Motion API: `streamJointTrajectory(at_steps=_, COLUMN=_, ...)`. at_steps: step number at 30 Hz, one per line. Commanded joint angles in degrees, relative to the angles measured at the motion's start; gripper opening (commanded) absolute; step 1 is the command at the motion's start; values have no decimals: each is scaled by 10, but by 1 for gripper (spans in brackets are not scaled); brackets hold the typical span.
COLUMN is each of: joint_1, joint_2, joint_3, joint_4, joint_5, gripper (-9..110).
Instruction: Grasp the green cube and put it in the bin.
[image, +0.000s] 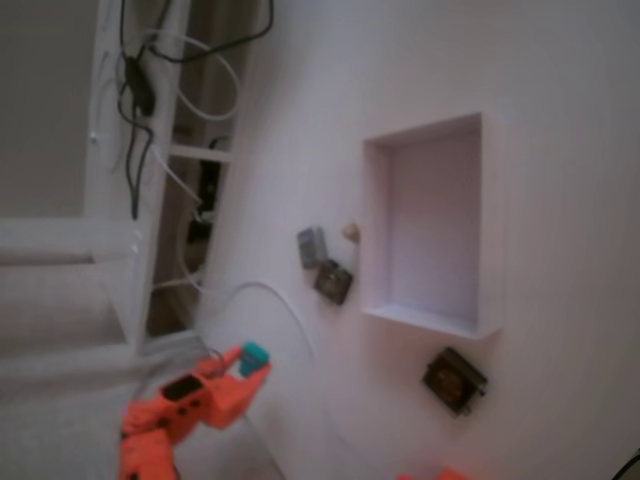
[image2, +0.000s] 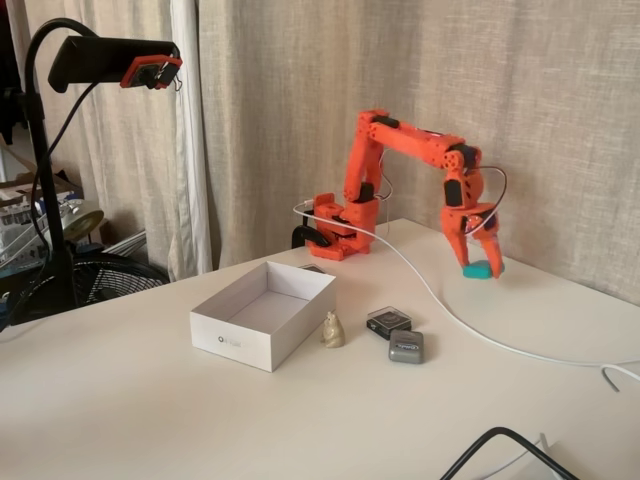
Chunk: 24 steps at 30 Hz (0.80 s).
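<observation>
Near the middle of the fixed view sits the white bin (image2: 264, 313) on the desk (image2: 120, 400), with nothing in it. Farther back, at the right, the orange claw (image2: 481, 264) is clenched on the green cube (image2: 482, 269), low by the desk. I think it should lift the cube high to clear the bin's wall, then let go over the middle.

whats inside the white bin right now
Nothing visible. Both fixed views show only the bare white floor of the bin. The green cube is still at the gripper, away from it. The near walls hide a thin strip of floor.
</observation>
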Motion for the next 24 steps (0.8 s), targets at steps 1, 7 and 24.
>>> streamJointTrajectory(at_steps=1, joint_1=79, joint_2=41, joint_3=-58, joint_4=33, joint_5=-18, gripper=3)
streamJointTrajectory(at_steps=7, joint_1=258, joint_2=93, joint_3=-68, joint_4=46, joint_5=-25, gripper=3)
streamJointTrajectory(at_steps=24, joint_1=599, joint_2=100, joint_3=-54, joint_4=102, joint_5=-36, gripper=3)
